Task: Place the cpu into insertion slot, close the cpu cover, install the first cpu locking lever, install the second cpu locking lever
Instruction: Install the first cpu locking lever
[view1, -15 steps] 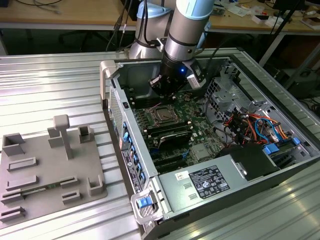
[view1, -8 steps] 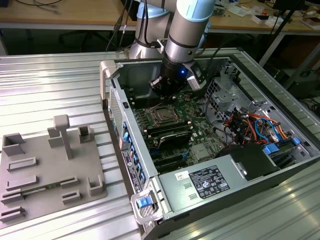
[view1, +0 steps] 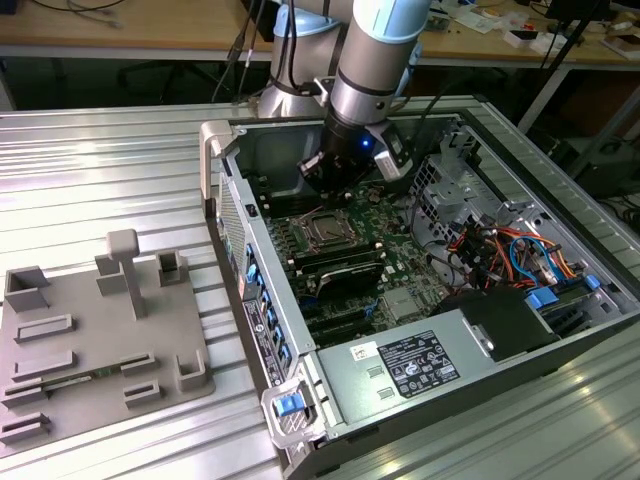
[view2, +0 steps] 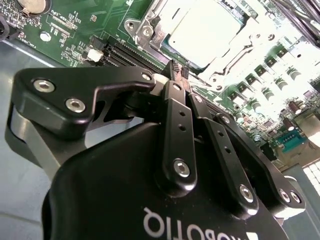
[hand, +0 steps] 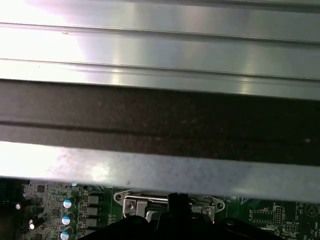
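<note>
Your gripper (view1: 338, 178) hangs inside the open computer case (view1: 228, 160), upper centre of the exterior view, just above the socket area of the motherboard (view1: 405, 250). In the second wrist view the gripper (view2: 178, 71) has its jaws together, tips meeting, with nothing visible between them. The tips sit just beside the socket edge; can't tell if they touch it.

The cpu (view2: 207, 30) lies flat in the insertion slot, pale metal top facing up. The cpu cover (view2: 227, 57) is down around it, with the chip showing through the frame's window. In the exterior view the cpu (view1: 325, 232) is a small square just below the gripper, centre of the frame. The state of the locking levers can't be told.

In the first wrist view the dark gripper (hand: 177, 200) sits over a silver socket part, with green board either side.

The power supply (view1: 400, 365) is at lower centre of the case and the coloured cables (view1: 510, 250) are at the exterior view's right. A grey fixture plate (view1: 100, 340) lies on the ribbed metal tabletop (view1: 100, 170) at the exterior view's left, well apart from the case.
</note>
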